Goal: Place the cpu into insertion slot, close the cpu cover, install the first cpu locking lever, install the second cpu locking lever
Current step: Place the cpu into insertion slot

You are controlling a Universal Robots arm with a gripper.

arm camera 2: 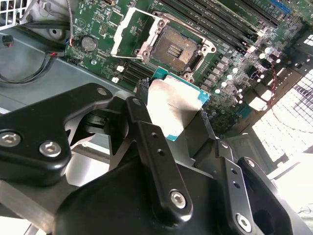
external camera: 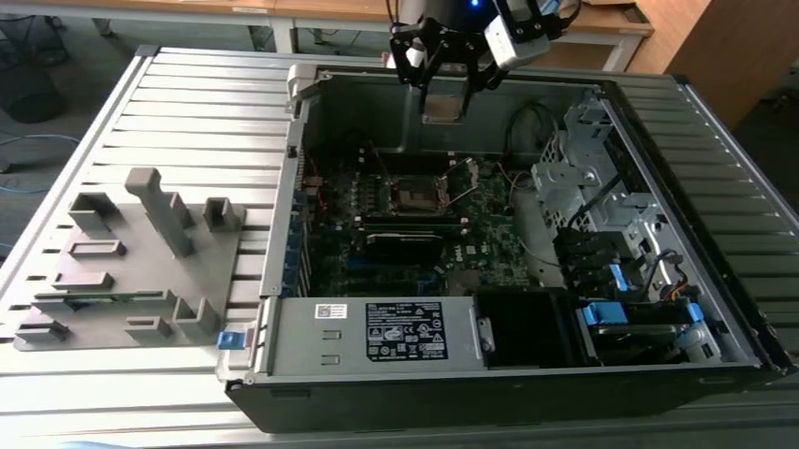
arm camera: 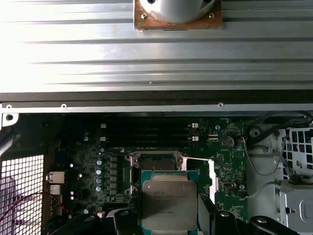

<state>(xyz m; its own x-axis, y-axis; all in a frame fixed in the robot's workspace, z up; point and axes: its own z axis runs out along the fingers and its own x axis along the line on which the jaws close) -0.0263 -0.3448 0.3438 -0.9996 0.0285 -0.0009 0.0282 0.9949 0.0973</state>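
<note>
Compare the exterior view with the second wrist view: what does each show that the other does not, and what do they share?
Exterior view: the whole computer case and a grey fixture tray on the exterior view's left. Second wrist view: the cpu cover swung open beside the empty insertion slot. Both: the gripper shut on the cpu above the motherboard.

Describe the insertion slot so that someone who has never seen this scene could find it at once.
Look into the computer case at the green motherboard. Near its centre, close to the cpu held in the gripper, sits the insertion slot. It is square with a dark centre and silvery rim, unlike the long narrow memory slots beside it.
</note>
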